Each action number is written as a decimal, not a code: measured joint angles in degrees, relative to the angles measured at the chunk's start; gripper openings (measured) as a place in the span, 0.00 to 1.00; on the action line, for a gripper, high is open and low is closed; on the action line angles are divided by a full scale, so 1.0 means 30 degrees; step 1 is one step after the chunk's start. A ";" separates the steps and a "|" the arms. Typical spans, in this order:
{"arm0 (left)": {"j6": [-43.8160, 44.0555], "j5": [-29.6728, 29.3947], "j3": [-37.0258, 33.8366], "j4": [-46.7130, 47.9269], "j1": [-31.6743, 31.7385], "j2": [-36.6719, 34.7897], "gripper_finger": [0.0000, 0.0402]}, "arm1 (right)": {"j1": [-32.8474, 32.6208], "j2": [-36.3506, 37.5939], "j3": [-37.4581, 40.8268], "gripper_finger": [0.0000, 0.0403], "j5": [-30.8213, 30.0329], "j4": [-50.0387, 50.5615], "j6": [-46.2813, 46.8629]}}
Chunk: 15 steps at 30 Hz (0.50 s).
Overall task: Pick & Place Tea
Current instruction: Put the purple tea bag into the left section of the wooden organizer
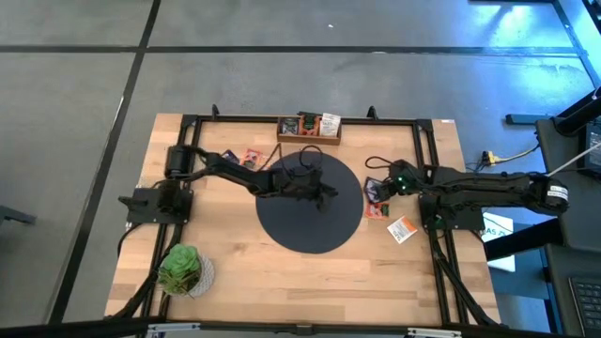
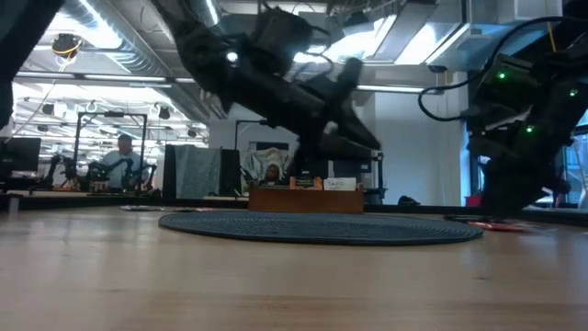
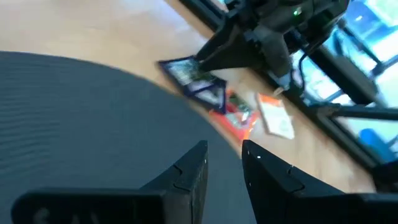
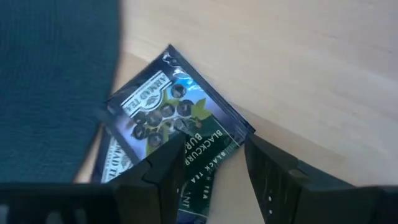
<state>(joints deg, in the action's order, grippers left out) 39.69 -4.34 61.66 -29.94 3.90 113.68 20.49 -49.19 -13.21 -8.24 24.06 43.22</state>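
A black round mat (image 1: 310, 225) lies mid-table. At its right edge lie several tea packets: a dark purple one (image 4: 168, 102) on top of another (image 4: 115, 158), a red-orange one (image 1: 376, 209) and an orange-white one (image 1: 402, 229). My right gripper (image 4: 214, 146) is open, low over the dark purple packet, with one finger over its printed face and the other beyond its corner. My left gripper (image 1: 327, 194) is narrowly open and empty above the mat's right part (image 3: 74, 124). It faces the packets (image 3: 211, 93). My right gripper comes at the dark purple packet's near corner (image 4: 205, 140) from above, fingers slanting down. I cannot tell whether a finger (image 4: 165, 165) touches the packet. The packet lies flat on the table and on the packet below it.
A wooden box (image 1: 308, 127) with more packets stands at the table's far edge. Two loose packets lie to the left of the mat. A green leafy plant (image 1: 180, 268) sits at the near left. A black frame (image 1: 423, 160) runs around the table.
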 joint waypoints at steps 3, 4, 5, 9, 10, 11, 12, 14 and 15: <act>0.0472 0.0416 0.1579 -0.0002 0.0000 0.1436 0.24 | -0.0310 -0.0099 -0.0004 0.42 0.0098 -0.0650 0.0198; 0.0563 0.0500 0.2175 -0.0056 0.0013 0.1960 0.24 | -0.0393 -0.0186 -0.0007 0.42 0.0158 -0.0797 0.0467; 0.0750 0.0499 0.2655 0.0120 0.0044 0.2358 0.24 | -0.0456 -0.0322 -0.0007 0.42 0.0170 -0.0897 0.0543; 0.2525 0.0990 0.4665 0.0027 0.0372 0.3836 0.24 | -0.0818 -0.1186 -0.0007 0.42 0.0157 -0.1346 0.0991; 0.3013 0.1365 0.5107 0.0022 0.0473 0.4184 0.24 | -0.0916 -0.1428 -0.0061 0.42 0.0060 -0.1418 0.0991; 0.3428 0.1828 0.5498 0.0037 0.0583 0.4552 0.24 | -0.1004 -0.1641 -0.0080 0.42 0.0014 -0.1477 0.0991; 0.3758 0.2395 0.5886 0.0072 0.0679 0.4883 0.24 | -0.1074 -0.1878 -0.0084 0.42 -0.0041 -0.1574 0.0987; 0.4137 0.3442 0.6583 0.0088 0.0823 0.5453 0.24 | -0.1208 -0.2242 -0.0133 0.42 -0.0188 -0.1773 0.0991; 0.4313 0.3854 0.6914 0.0044 0.0877 0.5690 0.24 | -0.1240 -0.2340 -0.0138 0.42 -0.0239 -0.1902 0.0991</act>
<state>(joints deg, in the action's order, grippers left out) 52.62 7.22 82.40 -29.80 6.53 130.75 16.77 -56.21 -13.63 -8.95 18.36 46.19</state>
